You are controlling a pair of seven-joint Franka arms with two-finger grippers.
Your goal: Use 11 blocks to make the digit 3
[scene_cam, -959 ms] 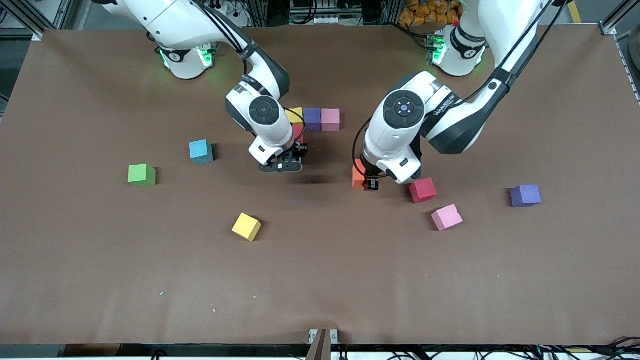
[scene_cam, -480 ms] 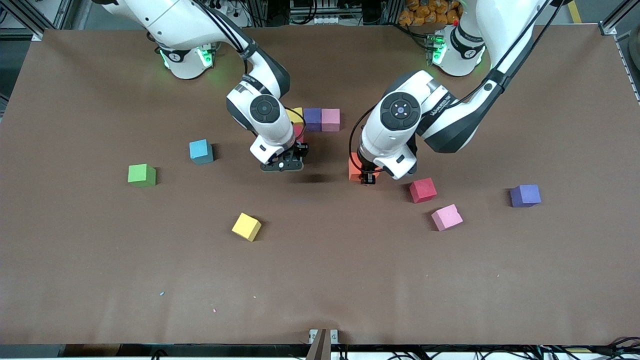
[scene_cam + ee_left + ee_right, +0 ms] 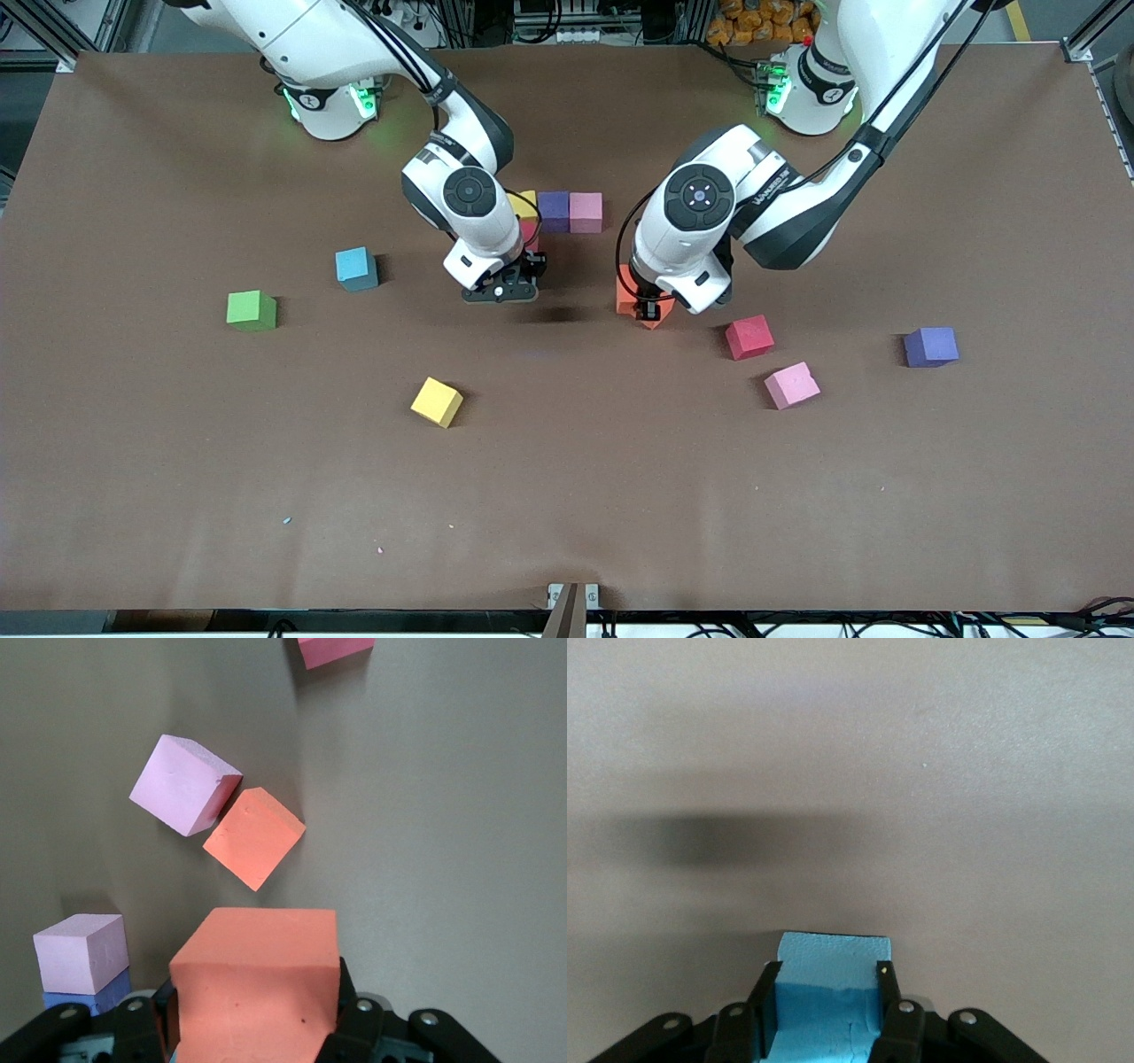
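**Carrying two blocks, one in each gripper**

Left gripper (image 3: pixel 649 314): jaws closed narrow on an orange block (image 3: pixel 257 983). The left wrist view shows the block clamped by its two side faces. Gripper and block hang high over bare table (image 3: pixel 567 496), just beside a loose red block (image 3: pixel 749 337).

Right gripper (image 3: pixel 500 292): jaws clamped on a light blue block (image 3: pixel 833 992). The right wrist view shows a finger on each side of it. It hangs over bare table with a dark shadow below it. From the front this block is hidden under the gripper.

Row started near the table's middle: yellow block (image 3: pixel 524 203), purple block (image 3: pixel 554 211) and pink block (image 3: pixel 586 212), side by side and touching. A second red block (image 3: pixel 529 235) sits against the yellow one on the side nearer the front camera, mostly covered by the right arm's wrist.

Loose blocks:
- A second light blue block (image 3: pixel 356 268) lies toward the right arm's end.
- A second yellow block (image 3: pixel 437 401) lies nearer the front camera than that one, and is turned askew.
- A second pink block (image 3: pixel 791 385) lies near the loose red one.
- A second purple block (image 3: pixel 931 346) lies toward the left arm's end, well apart from the rest.

Green cube (image 3: pixel 252 310): on the table beside the loose light blue block.
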